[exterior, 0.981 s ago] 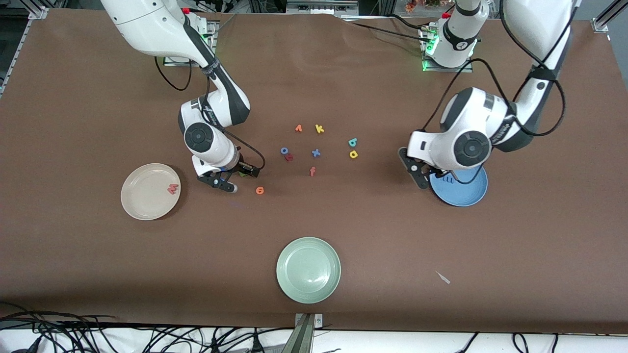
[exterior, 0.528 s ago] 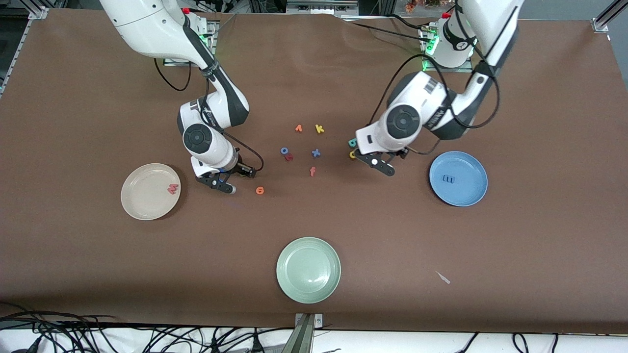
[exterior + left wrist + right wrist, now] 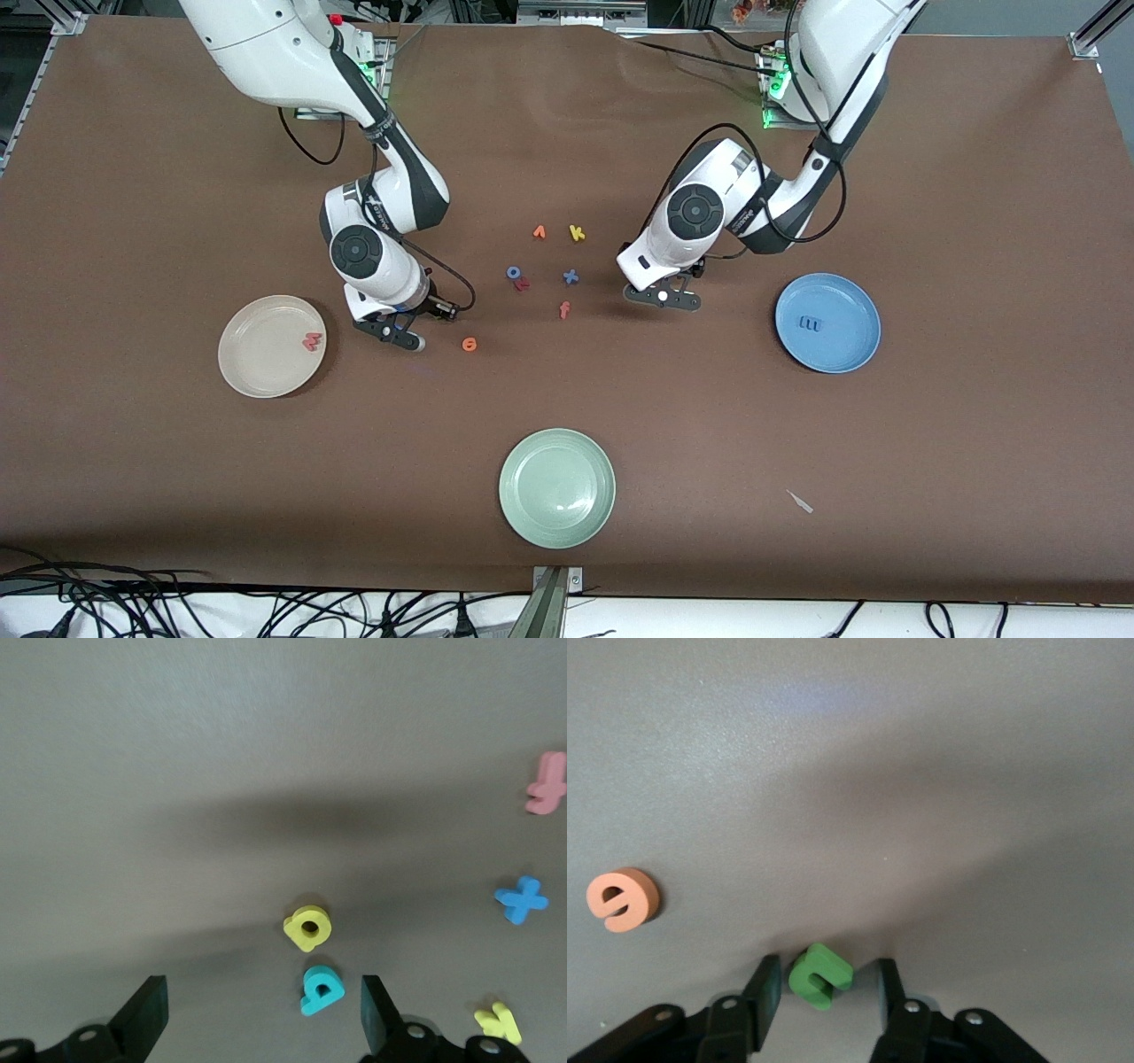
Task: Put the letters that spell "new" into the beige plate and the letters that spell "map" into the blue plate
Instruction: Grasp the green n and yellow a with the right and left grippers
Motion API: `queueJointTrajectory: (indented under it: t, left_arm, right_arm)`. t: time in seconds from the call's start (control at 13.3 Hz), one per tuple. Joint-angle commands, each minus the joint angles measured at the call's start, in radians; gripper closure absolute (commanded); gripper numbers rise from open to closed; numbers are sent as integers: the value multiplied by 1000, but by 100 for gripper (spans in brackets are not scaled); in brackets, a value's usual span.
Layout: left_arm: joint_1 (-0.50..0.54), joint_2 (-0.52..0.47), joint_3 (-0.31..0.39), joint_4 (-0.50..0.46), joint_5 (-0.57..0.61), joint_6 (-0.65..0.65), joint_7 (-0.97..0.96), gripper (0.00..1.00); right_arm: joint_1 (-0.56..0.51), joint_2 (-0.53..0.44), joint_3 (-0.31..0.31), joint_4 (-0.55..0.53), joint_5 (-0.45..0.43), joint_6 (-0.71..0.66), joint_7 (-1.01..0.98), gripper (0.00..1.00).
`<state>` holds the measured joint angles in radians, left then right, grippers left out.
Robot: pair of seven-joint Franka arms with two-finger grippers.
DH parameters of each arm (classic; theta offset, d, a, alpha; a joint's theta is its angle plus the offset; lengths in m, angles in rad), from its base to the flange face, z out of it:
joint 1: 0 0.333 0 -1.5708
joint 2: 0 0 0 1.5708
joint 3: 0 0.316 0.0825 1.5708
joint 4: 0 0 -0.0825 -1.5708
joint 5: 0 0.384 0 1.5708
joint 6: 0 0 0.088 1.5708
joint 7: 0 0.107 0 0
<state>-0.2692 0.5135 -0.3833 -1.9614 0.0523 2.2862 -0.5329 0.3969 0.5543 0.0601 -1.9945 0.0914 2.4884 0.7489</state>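
The left gripper (image 3: 660,298) has swung from the blue plate (image 3: 827,322) to hover, fingers apart, over the yellow a (image 3: 308,927) and teal p (image 3: 321,989), while the right gripper's (image 3: 824,992) fingers narrow around the green n (image 3: 819,975), not yet clamped.

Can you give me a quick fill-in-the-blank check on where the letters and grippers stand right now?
1. The pinkish-red w lies in the ____ plate.
2. The blue plate holds only the letter ____.
3. The fingers of the right gripper flank the green letter ____.
4. The left gripper, fingers wide apart, hangs over the yellow a and the teal ____.

Missing words: beige; m; n; p
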Motion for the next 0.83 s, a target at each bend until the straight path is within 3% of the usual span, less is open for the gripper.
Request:
queueJointTrajectory:
  t: [0.0,0.15,0.3,0.53,0.75]
  left_arm:
    - [-45,34,11,-8,-5,60,-58,26]
    - [-54,62,14,-8,-5,108,-85,30]
    - [-61,77,15,-8,73,114,-107,38]
    - [-61,92,14,-1,164,116,-190,40]
    - [-58,94,14,2,170,134,-190,46]
  right_arm:
    - [-1,1,4,-9,5,18,7,53]
    - [-1,1,3,-7,7,18,7,56]
    - [-1,1,4,-7,7,18,7,57]
    - [-1,1,4,-6,10,18,7,59]
    - [-3,6,4,-4,11,18,9,65]
